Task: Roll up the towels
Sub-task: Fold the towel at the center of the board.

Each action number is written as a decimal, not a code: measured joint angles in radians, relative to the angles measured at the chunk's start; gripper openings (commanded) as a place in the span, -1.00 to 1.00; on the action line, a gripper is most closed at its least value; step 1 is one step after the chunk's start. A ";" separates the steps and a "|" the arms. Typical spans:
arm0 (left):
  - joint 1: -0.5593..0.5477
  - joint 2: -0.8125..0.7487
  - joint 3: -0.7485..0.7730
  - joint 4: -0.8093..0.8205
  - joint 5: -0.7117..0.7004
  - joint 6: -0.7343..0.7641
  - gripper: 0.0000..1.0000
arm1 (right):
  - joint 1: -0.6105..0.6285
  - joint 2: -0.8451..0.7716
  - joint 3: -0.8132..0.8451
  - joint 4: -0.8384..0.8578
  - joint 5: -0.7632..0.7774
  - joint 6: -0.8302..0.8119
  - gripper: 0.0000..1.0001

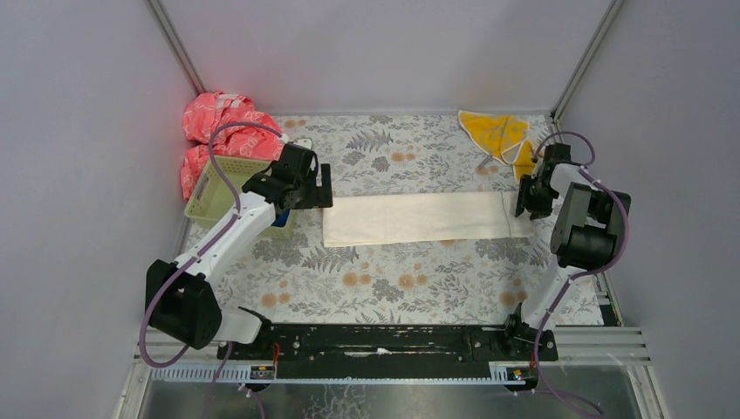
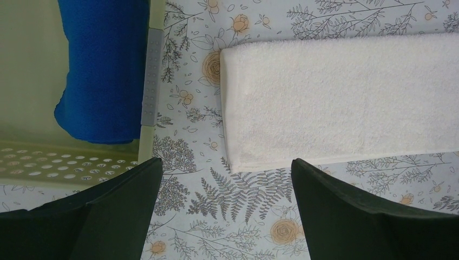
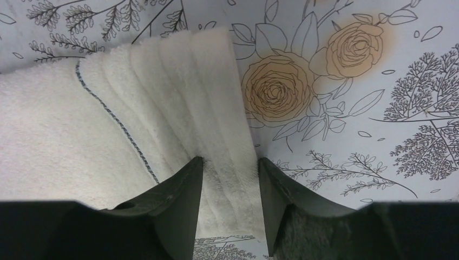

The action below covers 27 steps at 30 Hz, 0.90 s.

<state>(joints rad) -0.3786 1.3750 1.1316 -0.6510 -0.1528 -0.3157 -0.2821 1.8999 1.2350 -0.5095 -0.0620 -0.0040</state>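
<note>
The cream towel [image 1: 419, 218] is lying flat across the counter [image 1: 393, 279] centre. Its 3 o'clock end is being pinched (in pleats) by the right tool [image 3: 230, 161]. The left tool [image 2: 225, 162] is being held wide open, empty, above the 9 o'clock end.

A robot lab cell, shown by grey panel walls [image 1: 393, 52], aluminium posts [image 1: 177, 48] and a black mounting rail [image 1: 384, 342].

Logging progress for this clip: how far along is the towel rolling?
Done: blue towel looks rolled, in the basket. In hand: right claw pinches one end of the flat white towel; left claw open by the other end. Left: rolling it, then the crumpled yellow towel.
</note>
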 measured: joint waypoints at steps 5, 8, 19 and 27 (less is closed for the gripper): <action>0.000 0.000 0.000 0.000 -0.001 0.000 0.77 | 0.037 0.007 0.000 0.002 0.045 0.000 -0.40; 0.000 0.000 0.000 0.000 -0.002 0.000 0.77 | 0.060 0.012 0.010 -0.009 0.071 -0.003 -0.73; 0.000 0.000 0.000 0.000 -0.001 0.000 0.77 | 0.071 0.026 0.052 -0.105 0.405 0.022 -1.00; 0.000 0.000 -0.001 0.000 0.000 0.000 0.78 | 0.067 0.013 0.198 -0.199 0.504 0.050 -1.00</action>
<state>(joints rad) -0.3786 1.3754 1.1305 -0.6506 -0.1524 -0.3157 -0.2153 1.9133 1.4334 -0.7086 0.4416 0.0460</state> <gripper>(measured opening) 0.885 0.031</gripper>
